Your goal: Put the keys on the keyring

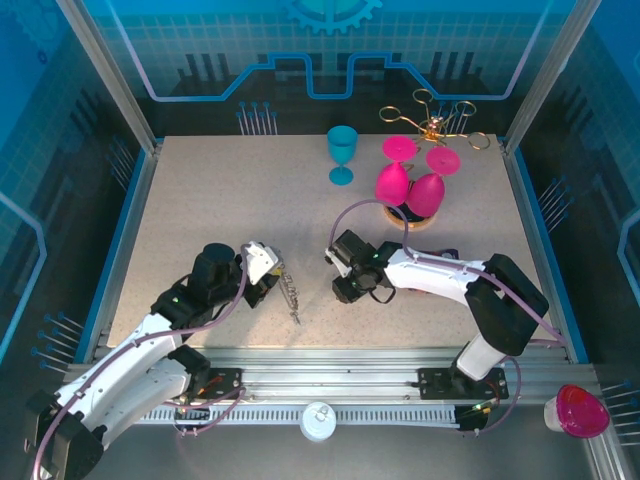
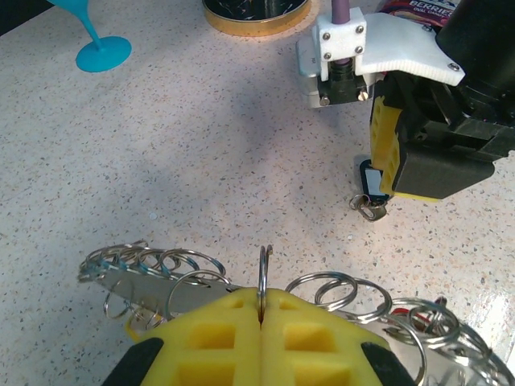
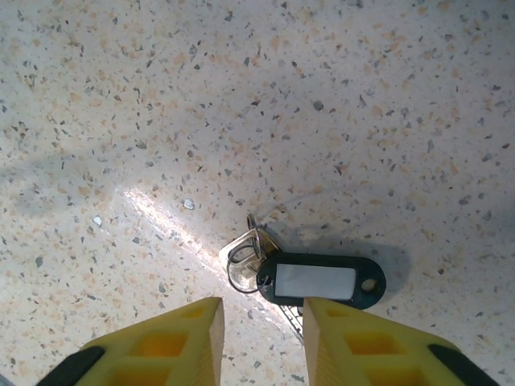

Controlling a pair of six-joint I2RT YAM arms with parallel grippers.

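The keyring [image 2: 185, 273] is a floppy chain of silver rings held up off the table by my left gripper, hanging out to both sides of it. That gripper is shut on one upright ring of it; from above the chain [image 1: 291, 296] trails down from the left gripper [image 1: 275, 284]. One of the keys [image 3: 318, 280], with a dark blue tag and a small ring, lies flat on the table just beyond my right gripper [image 3: 261, 312]. Its yellow fingers [image 3: 189, 330] stand apart with nothing between them. The left wrist view shows the same key [image 2: 371, 183] beside the right gripper's yellow finger [image 2: 386, 153].
A teal goblet [image 1: 342, 155] stands at the back centre. Two pink goblets [image 1: 410, 186] rest upside down on a round gold-rimmed base [image 2: 256, 14] right of it. A gold wire stand [image 1: 435, 122] sits at the back right. A pink-lidded cup [image 1: 578, 410] is off the table's near right corner.
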